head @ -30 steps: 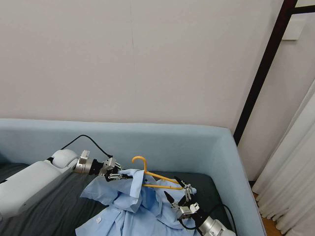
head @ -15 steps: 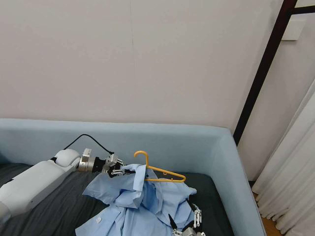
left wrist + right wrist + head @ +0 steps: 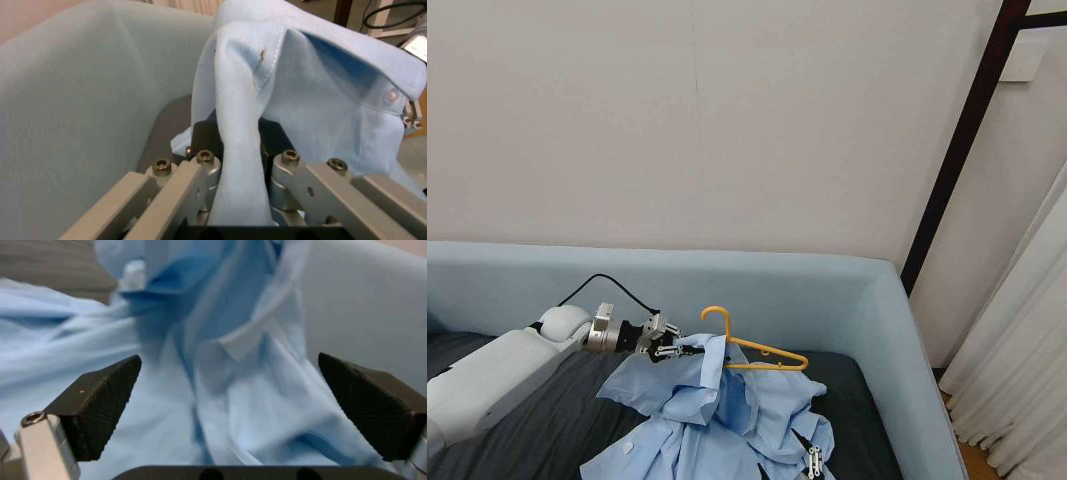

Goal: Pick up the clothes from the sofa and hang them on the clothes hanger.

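The right gripper [image 3: 812, 462] has dropped away from the yellow hanger [image 3: 757, 353] to the near edge, and it's spread wide and empty over the blue shirt [image 3: 717, 415] heaped on the sofa [image 3: 867, 300]. The left gripper [image 3: 664, 348] stays clamped on a fold of shirt at the hanger's left end, apparently keeping the cloth lifted and draped over it.

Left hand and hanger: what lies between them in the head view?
Only shirt fabric. In the head view the left hand is shut on a fold of it, and that fold runs to the hanger.
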Controlling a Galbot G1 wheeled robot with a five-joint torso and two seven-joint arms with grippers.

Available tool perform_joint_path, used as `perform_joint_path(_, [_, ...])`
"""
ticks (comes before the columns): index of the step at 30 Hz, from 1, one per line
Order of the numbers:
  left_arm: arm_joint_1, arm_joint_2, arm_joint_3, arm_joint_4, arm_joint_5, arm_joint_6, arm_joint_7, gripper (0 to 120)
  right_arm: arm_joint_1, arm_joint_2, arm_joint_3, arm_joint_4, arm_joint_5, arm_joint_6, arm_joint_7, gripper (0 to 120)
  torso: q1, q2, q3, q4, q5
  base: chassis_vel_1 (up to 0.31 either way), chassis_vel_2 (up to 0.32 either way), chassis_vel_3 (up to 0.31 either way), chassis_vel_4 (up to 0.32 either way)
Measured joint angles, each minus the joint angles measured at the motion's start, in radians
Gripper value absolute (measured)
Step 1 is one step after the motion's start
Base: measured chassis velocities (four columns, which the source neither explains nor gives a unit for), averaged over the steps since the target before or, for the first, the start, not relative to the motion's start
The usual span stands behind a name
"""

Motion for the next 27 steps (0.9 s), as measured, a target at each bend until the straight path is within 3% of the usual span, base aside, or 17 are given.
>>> perform_joint_path(10, [0.009, 0.019, -0.009, -0.014, -0.006, 0.005, 0.000, 8, 0.137, 0.032, -0.128, -0.086, 0.036, -0.084, 0.070, 100, 0.000, 0.000, 0.000, 0.0000, 0.0000, 0.000, 0.000, 0.000, 0.000])
perform_joint_path(17, [0.019, 0.026, -0.010, -0.030, -0.007, 0.011, 0.001, 8, 0.146, 0.044, -0.174, -0.060, 0.055, -0.201, 0.199, 87, 0.000, 0.000, 0.000, 0.0000, 0.0001, 0.000, 0.000, 0.000, 0.000])
perform_joint_path(22, [0.014, 0.021, -0.010, -0.026, -0.008, 0.016, 0.002, 8, 0.145, 0.056, -0.192, -0.052, 0.061, -0.240, 0.236, 98, 0.000, 0.000, 0.000, -0.0002, 0.0001, 0.000, 0.000, 0.000, 0.000])
perform_joint_path(27, [0.006, 0.030, -0.005, -0.032, -0.014, 0.020, 0.005, 8, 0.168, 0.068, -0.215, -0.061, 0.077, -0.276, 0.268, 100, 0.000, 0.000, 0.000, -0.0001, 0.0002, 0.000, 0.000, 0.000, 0.000])
